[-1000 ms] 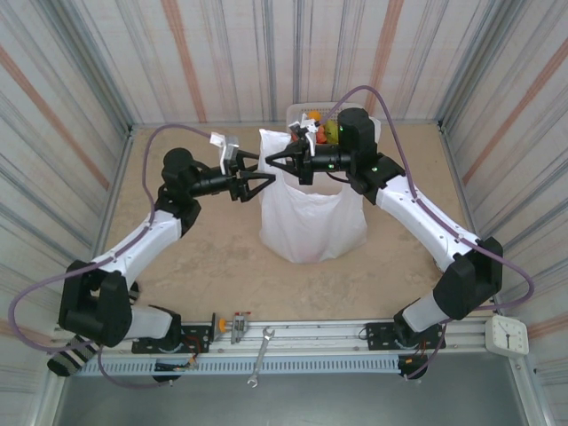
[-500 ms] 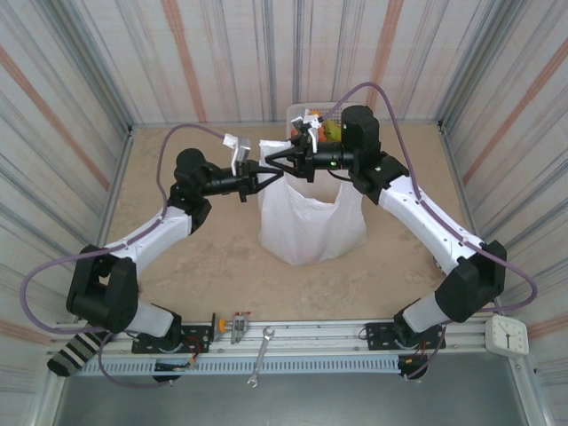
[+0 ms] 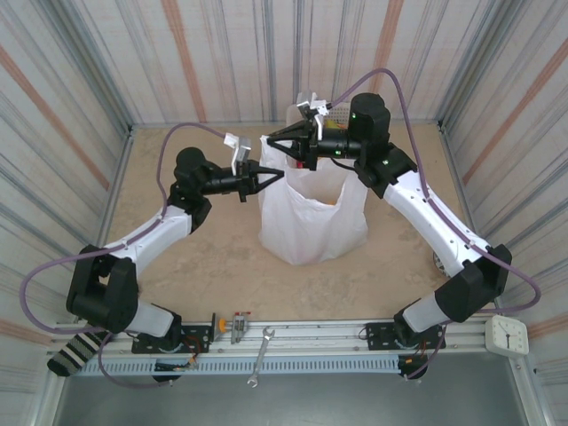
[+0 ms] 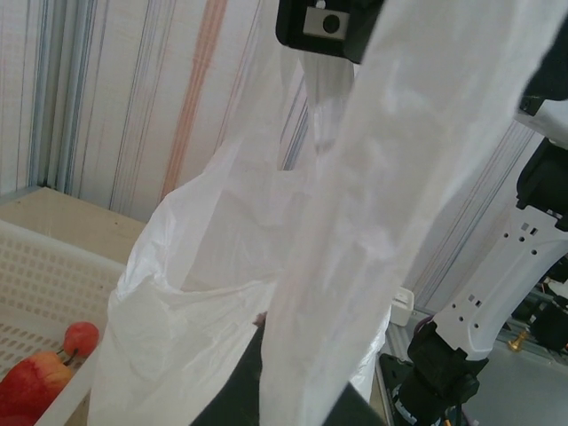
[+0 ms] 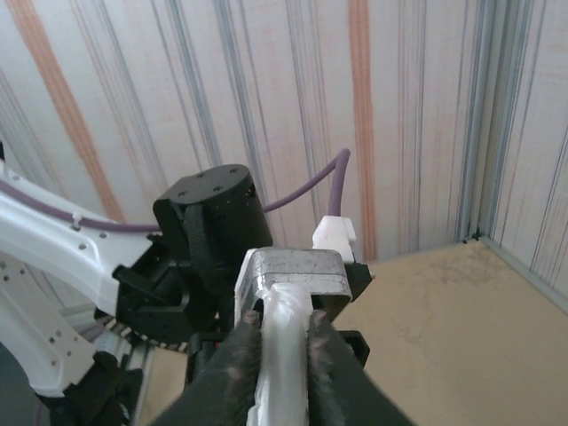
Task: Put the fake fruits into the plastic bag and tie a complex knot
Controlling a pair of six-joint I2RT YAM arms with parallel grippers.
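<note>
Grip change: left gripper [image 3: 264, 178], open a second ago, now pinches one handle [image 4: 355, 222] of the plastic bag [image 3: 311, 231], which hangs below its tips; right gripper [image 3: 272, 140], clamped on the same one, has risen. I judge knotting can start.

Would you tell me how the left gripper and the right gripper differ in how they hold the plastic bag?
The left gripper pinches the plastic bag at its left rim, while the right gripper grips it farther back. The left gripper holds a broad, flat band; the right gripper clamps a narrow, bunched strip. Both are shut on the same white bag.
</note>
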